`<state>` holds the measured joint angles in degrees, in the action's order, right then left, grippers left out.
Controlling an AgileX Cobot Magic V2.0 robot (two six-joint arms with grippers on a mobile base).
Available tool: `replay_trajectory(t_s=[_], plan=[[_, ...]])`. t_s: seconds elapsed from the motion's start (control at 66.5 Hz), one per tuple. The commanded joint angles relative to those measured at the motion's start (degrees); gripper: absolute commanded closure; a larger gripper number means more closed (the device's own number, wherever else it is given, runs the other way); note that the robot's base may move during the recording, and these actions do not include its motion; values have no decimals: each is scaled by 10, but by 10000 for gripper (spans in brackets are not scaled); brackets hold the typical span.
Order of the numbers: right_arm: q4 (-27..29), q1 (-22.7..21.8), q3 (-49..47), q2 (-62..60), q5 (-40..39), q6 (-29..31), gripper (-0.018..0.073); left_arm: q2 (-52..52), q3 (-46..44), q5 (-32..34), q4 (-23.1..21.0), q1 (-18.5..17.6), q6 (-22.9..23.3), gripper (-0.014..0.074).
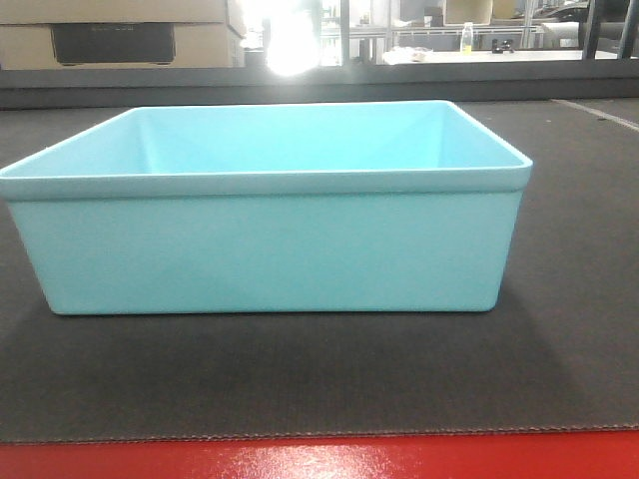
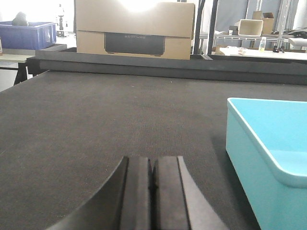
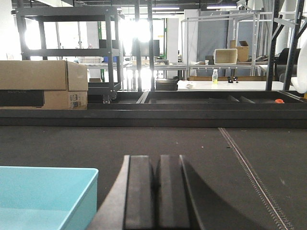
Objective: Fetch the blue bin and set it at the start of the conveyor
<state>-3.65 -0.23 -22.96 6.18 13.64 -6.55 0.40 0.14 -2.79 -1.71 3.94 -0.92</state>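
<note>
- Squarely on the conveyor start (image 1: 559,379), the blue bin (image 1: 270,249) sits upright on the dark-grey textured belt, just behind the belt's bright red front edge (image 1: 319,459).
- Its colour is a pale turquoise; the walls are smooth and plain and narrow slightly toward the base, the rim is thick, and the corners are rounded.
- Nothing shows inside the bin in the front-facing view.
- Seen from the left wrist, the bin's near corner and short left end wall fill the lower right, with bare belt to its left.
- Seen from the right wrist, a corner of the bin shows at the lower left.
- The left claw (image 2: 152,191) has its two dark fingers pressed together, only a thin seam between them; it pinches nothing and stands apart from the bin, to the bin's left.
- The right claw (image 3: 154,191) is likewise pressed together and holds nothing; it stands beside the bin's right end, not touching it.
- Both claws are held low over the belt and point level along it toward the far rail.
- Beyond the belt stand a cardboard box (image 2: 134,28) and a dark blue crate (image 2: 29,34); a stitched seam (image 3: 249,167) runs across the belt on the right.
</note>
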Motion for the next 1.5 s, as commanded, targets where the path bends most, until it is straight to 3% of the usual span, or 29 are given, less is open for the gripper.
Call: replay_trajectory(t_s=[0.0, 0.482, 0.617, 0.677, 0.993, 1.068, 1.49], plan=[[-8, -1, 1, -2, -12, 5, 721, -4, -1, 12, -3, -2, -2, 707], [-8, -4, 3, -2, -10, 6, 721, -4, -1, 12, -3, -2, -2, 707], [63, -21, 24, -2, 14, 100, 721, -4, -1, 12, -3, -2, -2, 707], [72, -32, 50, -2, -4, 115, 721, -4, -1, 12, -3, -2, -2, 707], [81, -41, 213, -62, -94, 115, 721, -4, -1, 12, -3, -2, -2, 707], [86, -41, 230, -62, -156, 114, 721, -4, -1, 12, -3, -2, -2, 707], [90, -41, 230, -62, -104, 114, 721, -4, -1, 12, -3, -2, -2, 707]])
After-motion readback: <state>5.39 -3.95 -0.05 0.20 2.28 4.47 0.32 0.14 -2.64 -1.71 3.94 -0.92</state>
